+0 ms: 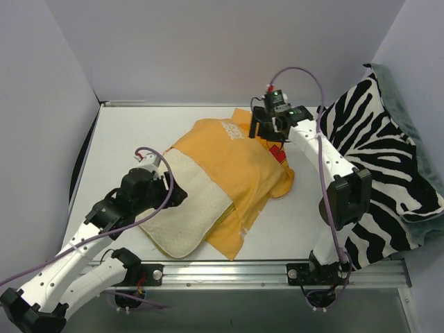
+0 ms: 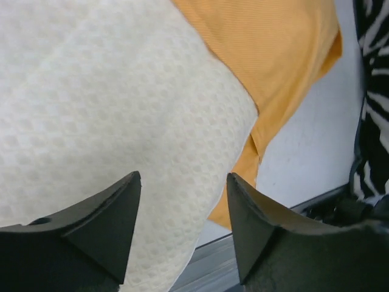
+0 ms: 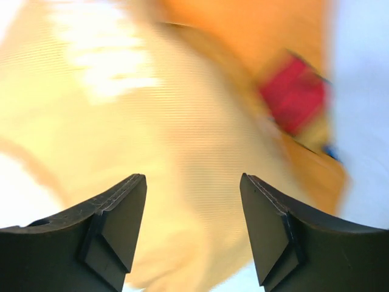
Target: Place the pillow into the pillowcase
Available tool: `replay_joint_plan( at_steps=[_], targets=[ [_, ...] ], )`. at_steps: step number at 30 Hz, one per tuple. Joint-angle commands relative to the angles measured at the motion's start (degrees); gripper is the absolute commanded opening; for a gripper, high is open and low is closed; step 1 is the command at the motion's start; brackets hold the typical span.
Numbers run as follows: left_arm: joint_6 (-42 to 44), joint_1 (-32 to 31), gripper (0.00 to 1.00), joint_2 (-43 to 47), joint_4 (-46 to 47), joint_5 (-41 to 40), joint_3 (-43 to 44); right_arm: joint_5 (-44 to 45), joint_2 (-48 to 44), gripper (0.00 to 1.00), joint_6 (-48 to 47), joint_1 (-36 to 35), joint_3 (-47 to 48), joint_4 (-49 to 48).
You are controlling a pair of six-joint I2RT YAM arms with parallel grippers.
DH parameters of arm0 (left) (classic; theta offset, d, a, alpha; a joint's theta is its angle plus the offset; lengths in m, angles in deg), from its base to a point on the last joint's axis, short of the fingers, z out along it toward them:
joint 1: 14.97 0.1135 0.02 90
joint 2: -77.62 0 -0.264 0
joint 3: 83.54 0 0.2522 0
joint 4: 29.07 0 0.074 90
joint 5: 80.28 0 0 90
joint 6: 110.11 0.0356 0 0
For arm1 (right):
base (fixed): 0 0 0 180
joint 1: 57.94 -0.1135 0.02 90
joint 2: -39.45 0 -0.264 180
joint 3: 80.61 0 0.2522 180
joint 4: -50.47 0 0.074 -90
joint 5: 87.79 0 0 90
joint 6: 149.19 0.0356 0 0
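The cream-white bumpy pillow (image 1: 184, 208) lies at the table's middle left, its far end tucked under the orange pillowcase (image 1: 236, 159). My left gripper (image 1: 173, 191) hovers at the pillow's left edge. In the left wrist view its jaws (image 2: 182, 176) stand open over the pillow (image 2: 109, 97), gripping nothing, with the pillowcase (image 2: 273, 48) beyond. My right gripper (image 1: 258, 128) is over the pillowcase's far corner. The right wrist view is blurred; there the gripper (image 3: 193, 177) is open just above the orange fabric (image 3: 182, 121), near a red printed patch (image 3: 295, 94).
A black-and-white zebra-striped cushion (image 1: 378, 159) fills the right side of the table and shows at the right edge of the left wrist view (image 2: 371, 121). White walls close in the back and sides. A metal rail (image 1: 229, 272) runs along the near edge.
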Motion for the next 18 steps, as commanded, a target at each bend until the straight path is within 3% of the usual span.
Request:
replay_joint_plan(
  at_steps=[1, 3, 5, 7, 11, 16, 18],
  targets=[
    [-12.91, 4.29, 0.63, -1.44, 0.53, -3.28, -7.89, -4.03, 2.31, 0.64, -8.03, -9.32, 6.02, 2.97],
    [-18.17, 9.3, 0.52, -3.19, 1.22, 2.31, -11.33, -3.85, 6.16, 0.59, -11.2, -14.32, 9.19, 5.25],
    [-19.87, 13.85, 0.47, -4.25, 4.81, 6.21, -16.52, -4.11, 8.28, 0.57, -12.61, -17.07, 10.68, 5.87],
    [-22.94, 14.32, 0.43, -4.87, 5.88, 6.23, -18.81, -0.96, 11.8, 0.57, -13.58, -21.27, 13.84, 7.54],
    [-24.71, 15.64, 0.43, -5.49, 5.71, 7.45, -22.85, 4.67, 18.65, 0.57, -14.64, -25.51, 20.87, 11.41],
    [-27.08, 17.31, 0.47, -4.96, 4.66, 8.6, -25.14, 7.12, 23.41, 0.56, -15.87, -27.54, 22.56, 13.17],
    [-28.13, 17.66, 0.47, -5.13, 4.66, 8.6, -25.76, 7.92, 23.59, 0.46, -15.87, -27.89, 21.59, 13.35]
  ],
)
